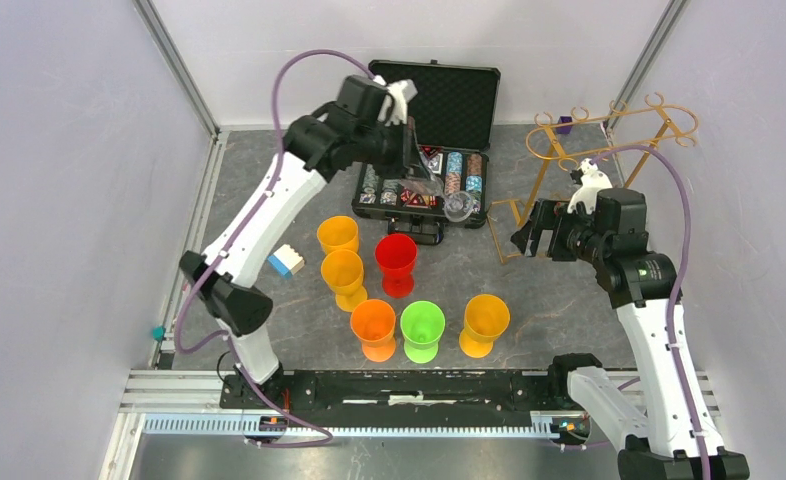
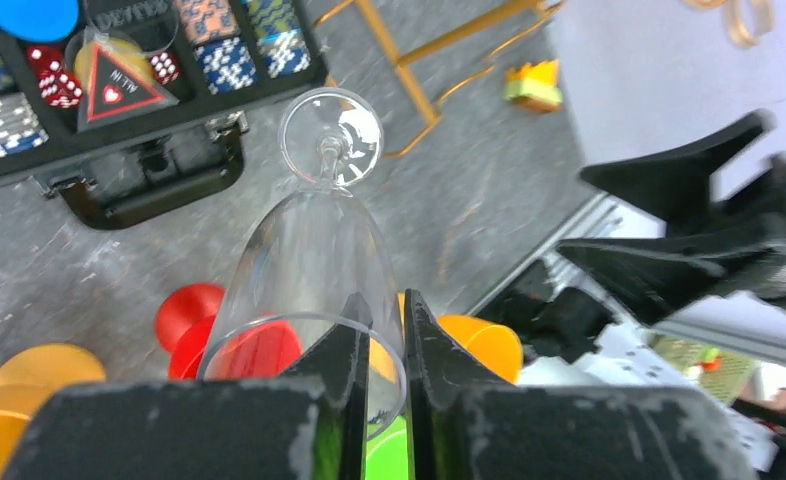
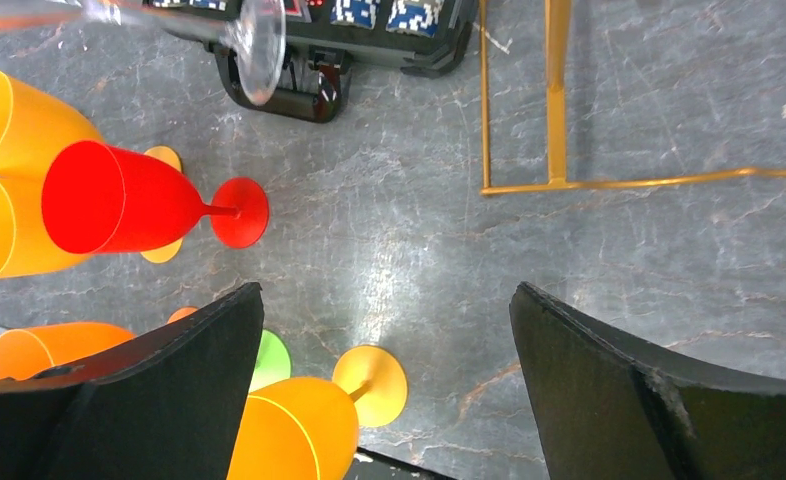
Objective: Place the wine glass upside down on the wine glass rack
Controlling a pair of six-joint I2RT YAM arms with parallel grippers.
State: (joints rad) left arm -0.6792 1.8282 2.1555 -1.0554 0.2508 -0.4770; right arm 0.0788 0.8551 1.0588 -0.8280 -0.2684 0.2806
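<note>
**Glass aloft, rack waiting**

The wine glass (image 2: 309, 250) hung on its side above the surface (image 1: 529, 300), in the upper middle of the overhead frame. It was just in front of the open case of poker chips (image 1: 439, 110), with its round foot aimed toward the lower right.

And what a hold! The left fingers (image 2: 344, 380) were clamped on the rim of the bowl, one inside and one outside, with only a thin clear wall between them. The wine glass rack (image 1: 609, 135) stood in the upper right corner, apart from the glass, with nothing hanging from its gold rails. Near its wire base the right fingers (image 3: 199, 350) were spread wide and held nothing. A cluster of coloured goblets (image 1: 396, 255) stood across the middle of the frame, lower than the glass.

The danger looked to be that rim pinch. The wall is smooth and the long stem gives leverage, so turning the glass bowl-down could make it swivel or slip free onto the goblets. The foot also had to slide cleanly between the rails. If it came in crooked it could snag a curled hook and tip the light wire stand, and the right arm sat close enough to crowd the approach.
</note>
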